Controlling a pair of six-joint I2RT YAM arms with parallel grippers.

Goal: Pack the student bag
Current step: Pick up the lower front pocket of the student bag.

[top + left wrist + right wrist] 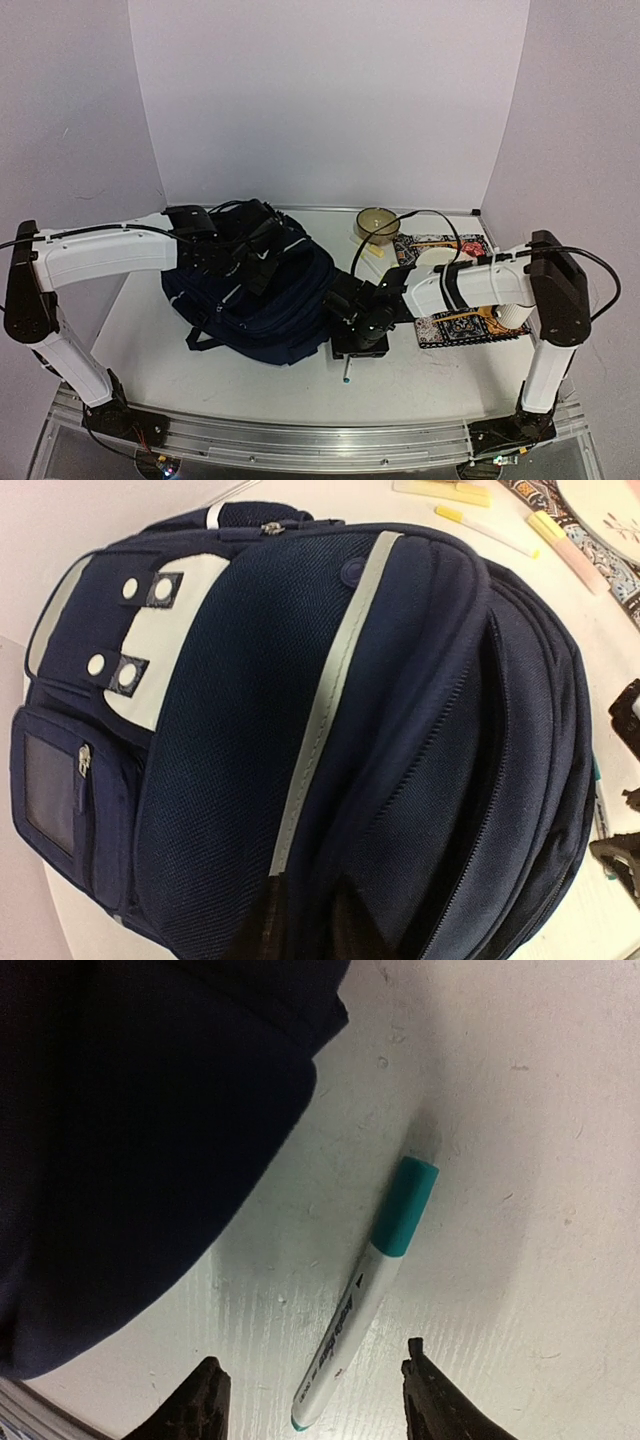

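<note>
The student bag (262, 300) is a dark navy backpack with grey stripes and a light patch. It lies on the table left of centre and fills the left wrist view (300, 710). My left gripper (262, 262) rests on its top; in the left wrist view (308, 925) its fingers are pinched on a ridge of the bag's fabric beside a grey stripe. My right gripper (358, 338) is low at the bag's right edge. Its jaws (312, 1400) are open, and a white marker with a teal cap (372, 1280) lies on the table between them, untouched. The marker also shows in the top view (347, 372).
A patterned book or mat (455, 328) lies under the right arm and reaches out behind it. A yellowish round container (377, 222) stands at the back. Yellow highlighters (560, 535) lie beyond the bag. Walls enclose the table on three sides.
</note>
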